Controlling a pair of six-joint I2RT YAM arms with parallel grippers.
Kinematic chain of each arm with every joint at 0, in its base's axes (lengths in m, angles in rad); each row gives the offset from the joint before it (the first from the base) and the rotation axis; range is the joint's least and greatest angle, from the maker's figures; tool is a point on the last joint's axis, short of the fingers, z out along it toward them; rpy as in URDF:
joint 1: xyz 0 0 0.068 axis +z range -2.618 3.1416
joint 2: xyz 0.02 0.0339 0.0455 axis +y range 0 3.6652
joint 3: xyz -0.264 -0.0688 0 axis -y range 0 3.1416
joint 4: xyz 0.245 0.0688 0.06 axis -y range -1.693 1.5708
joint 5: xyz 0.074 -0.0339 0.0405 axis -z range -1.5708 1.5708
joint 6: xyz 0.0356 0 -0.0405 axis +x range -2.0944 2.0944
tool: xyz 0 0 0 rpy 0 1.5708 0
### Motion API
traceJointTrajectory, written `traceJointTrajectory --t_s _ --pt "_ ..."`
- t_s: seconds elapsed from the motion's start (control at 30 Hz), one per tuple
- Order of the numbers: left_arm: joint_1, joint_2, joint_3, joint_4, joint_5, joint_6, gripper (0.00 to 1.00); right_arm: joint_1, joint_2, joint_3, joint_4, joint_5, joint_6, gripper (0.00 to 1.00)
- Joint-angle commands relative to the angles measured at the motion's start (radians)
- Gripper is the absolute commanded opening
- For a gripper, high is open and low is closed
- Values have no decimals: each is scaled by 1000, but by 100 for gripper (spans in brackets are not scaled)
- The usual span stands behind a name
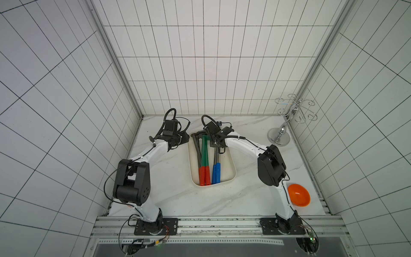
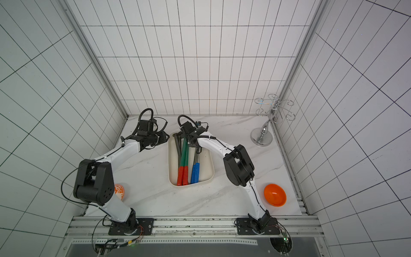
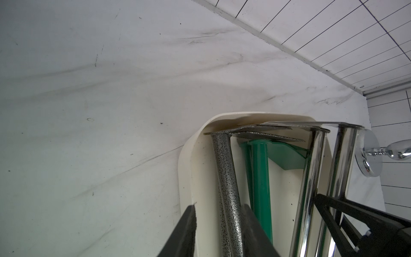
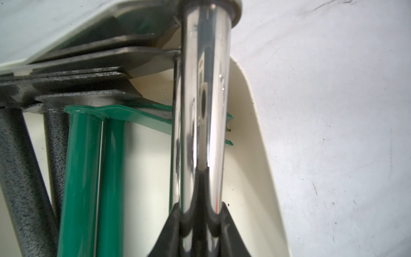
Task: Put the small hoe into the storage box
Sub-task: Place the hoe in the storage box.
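right tool (image 4: 200, 208) clenched on chrome hoe (image 4: 204, 89) in storage box (image 4: 255, 133); left tool (image 3: 219, 207) released

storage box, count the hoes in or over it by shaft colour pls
grey speckled hoes: 2
green hoes: 2
silver hoes: 2, one gripped by the right hand
total: 6
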Motion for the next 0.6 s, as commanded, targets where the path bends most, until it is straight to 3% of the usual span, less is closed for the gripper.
traceJointTrajectory --t_s 0.0,0.4,0.57 --pt "6 -24 0 3 0 7 37 -24 -4 35 -16 -59 -37 0" --pt "9 -26 1 1 -2 9 37 -92 -70 -71 44 -111 -104 0" --pt "9 -26 2 -1 -6 10 37 -95 -62 -110 63 -132 -99 5"
